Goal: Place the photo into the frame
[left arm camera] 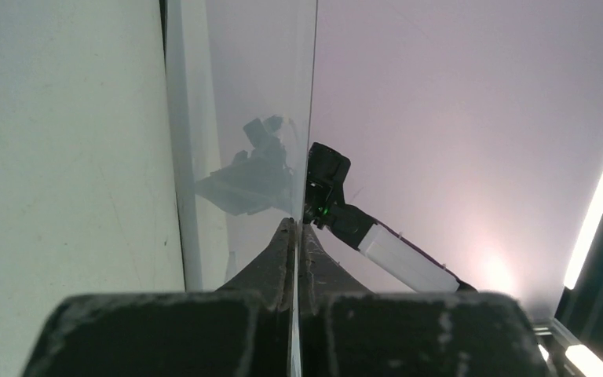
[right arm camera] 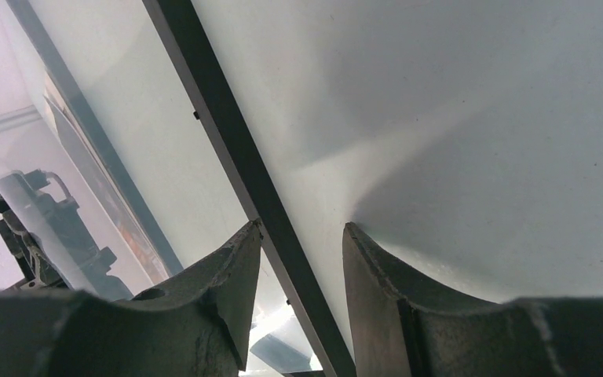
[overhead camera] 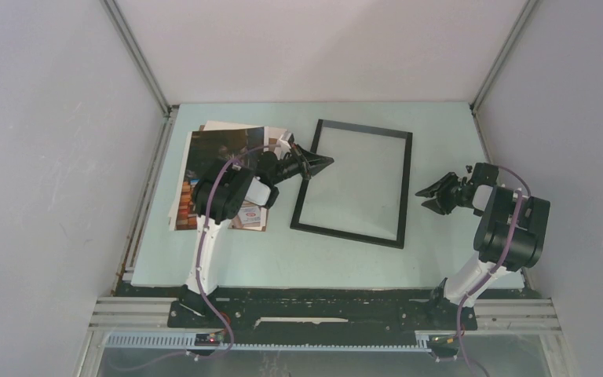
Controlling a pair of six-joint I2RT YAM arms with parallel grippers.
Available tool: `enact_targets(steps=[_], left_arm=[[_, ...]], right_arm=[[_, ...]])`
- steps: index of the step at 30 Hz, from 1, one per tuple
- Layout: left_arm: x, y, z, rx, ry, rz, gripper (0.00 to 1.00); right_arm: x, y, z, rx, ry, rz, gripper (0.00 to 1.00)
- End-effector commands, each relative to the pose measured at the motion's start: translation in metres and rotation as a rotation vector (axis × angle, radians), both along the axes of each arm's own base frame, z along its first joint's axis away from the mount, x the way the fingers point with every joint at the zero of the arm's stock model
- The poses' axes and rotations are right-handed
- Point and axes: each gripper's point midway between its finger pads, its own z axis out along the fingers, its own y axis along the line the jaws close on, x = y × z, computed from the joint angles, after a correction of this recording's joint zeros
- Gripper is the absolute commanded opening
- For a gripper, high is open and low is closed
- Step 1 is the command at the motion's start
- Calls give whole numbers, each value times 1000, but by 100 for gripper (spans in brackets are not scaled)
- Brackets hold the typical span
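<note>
The black frame [overhead camera: 403,184] lies flat mid-table. My left gripper [overhead camera: 326,163] sits at the frame's left edge. In the left wrist view its fingers [left arm camera: 297,224] are shut on the thin edge of the clear pane [left arm camera: 259,94], seen edge-on and mirroring the other arm. The photo [overhead camera: 220,149], dark with striped colours, lies at the left, partly under my left arm. My right gripper [overhead camera: 426,195] hovers just right of the frame, open. In the right wrist view the frame's black right rail [right arm camera: 220,102] runs between its spread fingers [right arm camera: 302,228], not touched.
Under the photo lie a white sheet [overhead camera: 224,126] and a brown cardboard board [overhead camera: 253,220], stacked at the table's left. Grey walls close in on the left, back and right. A metal rail [overhead camera: 322,314] runs along the near edge by the arm bases.
</note>
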Motion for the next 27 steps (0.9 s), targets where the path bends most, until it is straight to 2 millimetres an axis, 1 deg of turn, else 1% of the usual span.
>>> enact_targets(steps=[1,7,14,17,20,22,27], left_arm=[[-6,-2,23,-75,-3,-18,0],[-6,-5,38,-118,28,-41,0],[-7,-3,44,-145,55,-51,0],[-8,-3,51,-152,43,-45,0],[-10,-1,53,-146,33,-38,0],[-12,-1,49,-136,31,-38,0],[-16,-1,28,-107,59,-42,0]], right_arm=[[2,3,0,-3,-16,14,51],[2,5,-1,0,-15,20,51],[2,5,-1,1,-15,20,50],[3,6,-1,3,-19,23,51],[3,7,-1,4,-20,23,51],[4,7,0,5,-22,25,50],[4,7,1,4,-24,25,51]])
